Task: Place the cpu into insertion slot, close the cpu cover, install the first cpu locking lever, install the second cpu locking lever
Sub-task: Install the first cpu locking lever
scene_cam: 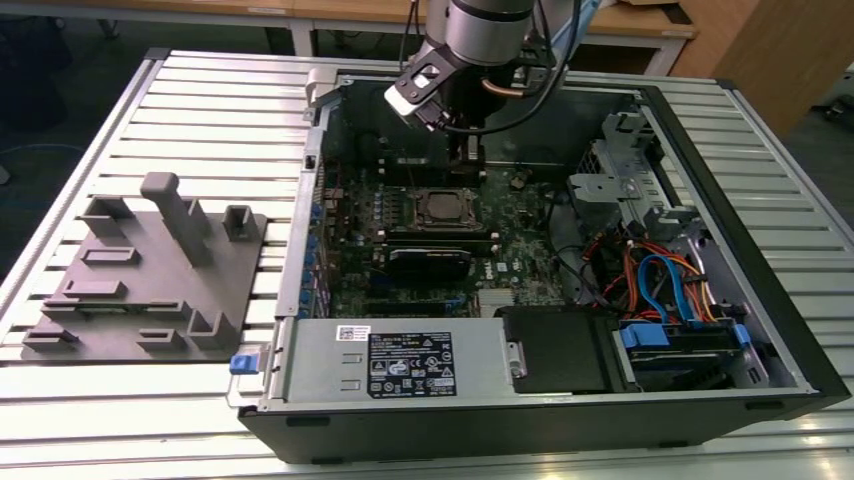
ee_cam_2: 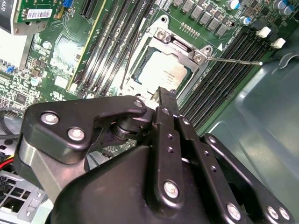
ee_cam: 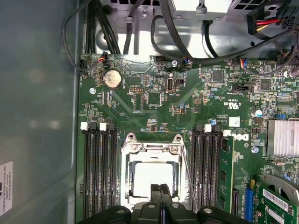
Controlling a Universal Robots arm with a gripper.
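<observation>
Hovering upper centre in the exterior view, end effector (scene_cam: pixel 465 152) narrow, empty, above cpu (ee_cam: pixel 150 179) framed by cover (ee_cam: pixel 150 150).

The cpu (ee_cam_2: pixel 161 74) has a pale silvery-grey top, and the cpu cover (ee_cam_2: pixel 180 46) is shiny silver. The motherboard (ee_cam: pixel 154 107) is green, its memory slots (ee_cam: pixel 100 168) black with white clips. The gripper (ee_cam_2: pixel 166 95) is matte black. The cables (scene_cam: pixel 661 275) are blue and orange, the case (scene_cam: pixel 534 430) black, the ribbed table (scene_cam: pixel 80 130) pale grey.
</observation>
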